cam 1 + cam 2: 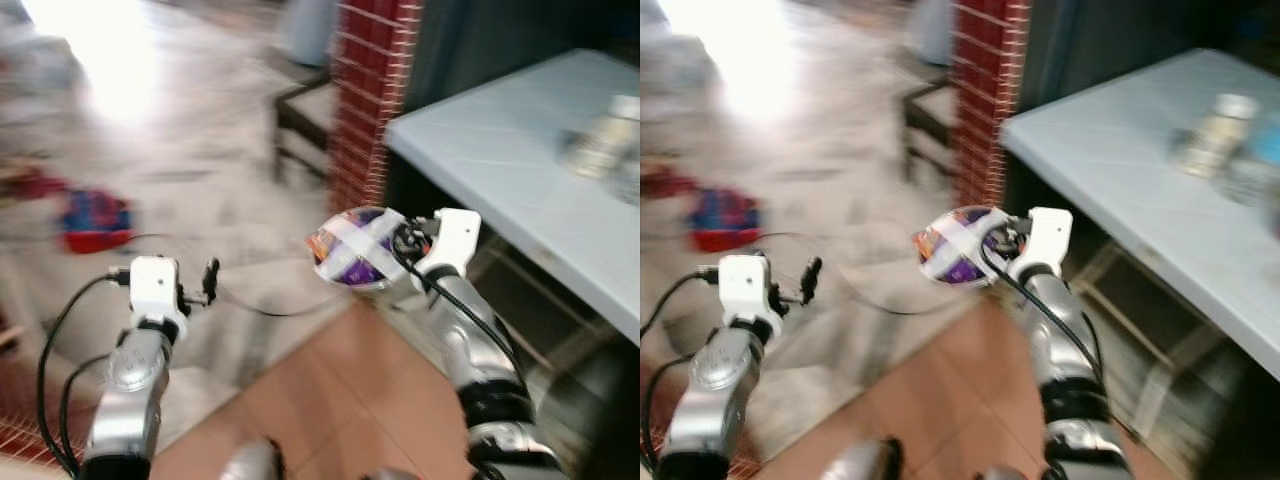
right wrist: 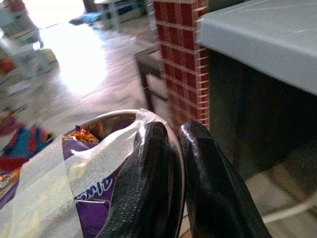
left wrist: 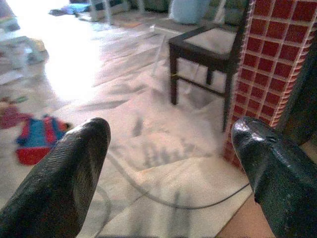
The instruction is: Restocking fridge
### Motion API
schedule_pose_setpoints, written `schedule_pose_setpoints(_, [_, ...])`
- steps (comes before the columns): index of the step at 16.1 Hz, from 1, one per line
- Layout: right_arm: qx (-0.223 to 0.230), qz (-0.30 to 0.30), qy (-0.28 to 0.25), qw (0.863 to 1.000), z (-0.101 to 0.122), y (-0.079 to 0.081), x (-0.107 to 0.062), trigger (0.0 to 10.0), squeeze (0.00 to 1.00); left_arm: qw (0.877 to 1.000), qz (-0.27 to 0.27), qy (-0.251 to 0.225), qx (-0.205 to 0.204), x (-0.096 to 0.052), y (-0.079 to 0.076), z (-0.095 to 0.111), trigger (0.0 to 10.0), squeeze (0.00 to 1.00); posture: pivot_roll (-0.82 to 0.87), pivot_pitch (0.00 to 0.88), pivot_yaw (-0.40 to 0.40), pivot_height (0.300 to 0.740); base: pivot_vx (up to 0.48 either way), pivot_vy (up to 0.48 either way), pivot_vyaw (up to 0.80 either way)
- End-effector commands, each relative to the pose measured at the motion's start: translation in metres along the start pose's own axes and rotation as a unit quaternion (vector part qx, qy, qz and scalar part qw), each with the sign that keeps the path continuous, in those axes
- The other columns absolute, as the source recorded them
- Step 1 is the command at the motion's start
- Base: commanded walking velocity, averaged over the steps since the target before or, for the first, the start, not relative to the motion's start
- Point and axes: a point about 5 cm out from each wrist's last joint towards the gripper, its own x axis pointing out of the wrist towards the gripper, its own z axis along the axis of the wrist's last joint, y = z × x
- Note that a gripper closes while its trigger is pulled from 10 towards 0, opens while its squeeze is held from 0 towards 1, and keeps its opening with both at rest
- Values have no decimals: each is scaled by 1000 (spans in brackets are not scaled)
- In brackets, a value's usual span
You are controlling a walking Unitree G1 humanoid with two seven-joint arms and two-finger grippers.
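Your right tool (image 1: 388, 247) is pinching a taped bowl (image 1: 350, 248) by its rim beside the brick pillar (image 1: 370, 95) (carrying it fridgeward, probably); your left tool (image 1: 208, 281) is hanging released.

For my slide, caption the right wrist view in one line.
Right gripper pinches the rim of a tape-crossed bowl of snack packets beside a red tiled pillar.

Your head cameras look forward and down, blurred, over both arms. Each wrist camera looks close along its own fingers, and both share the brick pillar (image 3: 277, 64) and chair (image 3: 208, 49).
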Motion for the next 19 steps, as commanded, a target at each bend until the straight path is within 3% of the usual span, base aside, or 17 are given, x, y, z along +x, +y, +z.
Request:
schedule_pose_setpoints(1, [-8,11,-27,1000,12,2,0,10000,0,1000,7,-4,11,-2,8,2,10000,0,58,20,-10,740,0,0,800])
schedule_pose_setpoints(4, [-15,11,-36,999,18,1,2,10000,0,998,20,-35,48,-3,13,18,10000,0,84,39,8,740,0,0,800])
schedule_pose_setpoints(6, [-22,21,-55,998,26,6,-1,10000,0,996,56,-62,44,-10,15,32,10000,0,85,65,30,740,0,0,800])
schedule_pose_setpoints(8, [-24,26,-56,998,24,7,-6,10000,0,996,58,-58,39,-16,8,29,10000,0,89,72,29,740,0,0,800])
schedule_pose_setpoints(12, [-23,16,-58,998,21,0,-11,10000,0,997,59,-49,18,-20,-11,24,10000,0,74,44,1,740,0,0,0])
schedule_pose_setpoints(15, [-28,-5,-59,998,19,-10,-16,10000,0,997,67,-43,11,-16,-13,19,10000,0,60,0,-13,740,-91,0,0])
schedule_pose_setpoints(19, [-34,-1,-50,998,14,-12,-18,10000,0,997,65,-37,9,-14,-13,17,10000,0,48,0,-13,740,-279,0,0])
